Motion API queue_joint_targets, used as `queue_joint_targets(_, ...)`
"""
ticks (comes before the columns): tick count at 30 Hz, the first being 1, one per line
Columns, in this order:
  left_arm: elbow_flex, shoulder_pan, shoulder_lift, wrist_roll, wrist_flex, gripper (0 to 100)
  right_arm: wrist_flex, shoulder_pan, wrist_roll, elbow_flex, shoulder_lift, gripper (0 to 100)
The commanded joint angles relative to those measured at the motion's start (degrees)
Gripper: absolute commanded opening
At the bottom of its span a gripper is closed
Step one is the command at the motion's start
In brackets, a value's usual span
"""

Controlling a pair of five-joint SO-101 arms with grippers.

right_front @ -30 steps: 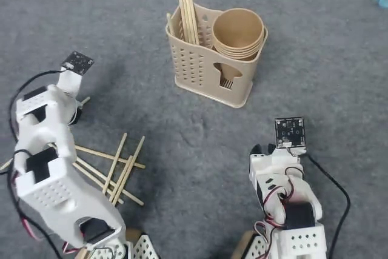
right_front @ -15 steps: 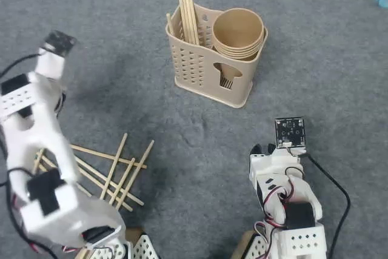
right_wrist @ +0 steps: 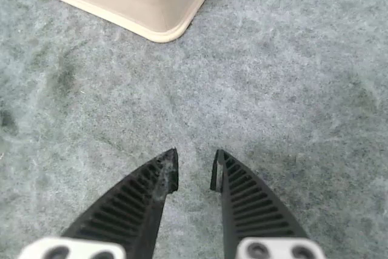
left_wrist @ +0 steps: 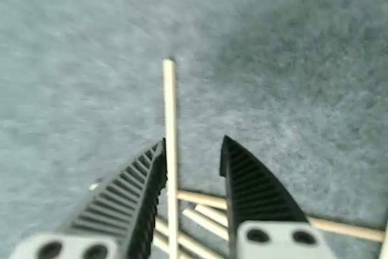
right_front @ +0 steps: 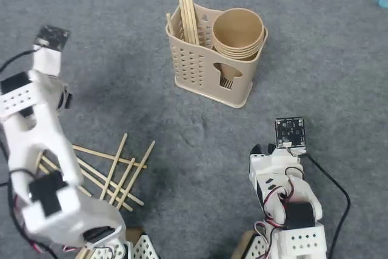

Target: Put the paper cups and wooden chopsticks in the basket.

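Logging from the near edge: my right pincer (right_wrist: 194, 171) hangs narrowly parted and holds nothing over the grey bench (right_front: 182, 131). My left pincer (left_wrist: 193, 144) is partly open. A chopstick (left_wrist: 170, 119) runs along one finger; I cannot tell if it is gripped. Loose chopsticks (right_front: 115, 171) lie crossed toward the near-left corner. By the far edge, the basket (right_front: 200, 68) holds stacked paper cups (right_front: 237, 31) and upright chopsticks (right_front: 188, 13).

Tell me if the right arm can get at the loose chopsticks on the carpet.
Probably not easily: the loose chopsticks lie far off to its side, and the left arm stands partly over them.
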Motion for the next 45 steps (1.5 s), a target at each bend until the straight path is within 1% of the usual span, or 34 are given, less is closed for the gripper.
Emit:
queue_joint_targets(1, -5.8, 0.2, 6.5, 1.4, -3.8, 12, -0.6, 0.2, 0.9, 0.8, -1.4, 9.7)
queue_joint_targets(7, -18.2, -1.4, 20.2, 1.5, -4.5, 11, -0.6, 0.2, 0.9, 0.8, -1.4, 9.7)
queue_joint_targets(12, -27.6, -1.7, 28.7, 1.5, -0.5, 11, -0.7, 0.2, 0.9, 0.8, -1.4, 9.7)
queue_joint_targets(17, -33.9, -1.8, 36.1, 1.5, 3.6, 11, -0.7, 0.2, 0.9, 0.8, -1.4, 9.7)
queue_joint_targets(19, -35.6, -1.7, 38.0, 1.5, 5.9, 8, -0.7, 0.2, 0.9, 0.8, -1.4, 9.7)
queue_joint_targets(21, -37.4, -1.6, 38.9, 1.3, 9.1, 1, -0.7, 0.2, 0.9, 0.8, -1.4, 9.7)
queue_joint_targets(25, -42.7, -1.5, 38.5, 1.4, 18.8, 1, -0.7, 0.2, 0.9, 0.8, -1.4, 9.7)
queue_joint_targets(31, -57.5, -1.5, 36.2, 1.5, 36.0, 1, -0.7, 0.2, 0.9, 0.8, -1.4, 9.7)
queue_joint_targets(33, -61.2, -1.6, 35.2, 3.0, 36.2, 1, -0.7, 0.2, 0.9, 0.8, -1.4, 9.7)
queue_joint_targets(35, -63.7, -1.8, 33.4, 7.0, 36.2, 1, -0.7, 0.2, 0.9, 0.8, -1.4, 9.7)
queue_joint_targets(38, -64.7, -1.5, 29.8, 11.2, 36.3, 1, -0.7, 0.2, 0.9, 0.8, -1.4, 9.7)
queue_joint_targets(41, -61.1, -0.4, 24.6, 13.3, 36.3, 1, -0.6, 0.2, 0.9, 0.8, -1.4, 9.7)
queue_joint_targets(45, -50.5, 2.4, 16.2, 13.6, 36.2, 1, -0.6, 0.2, 1.0, 0.8, -1.4, 9.7)
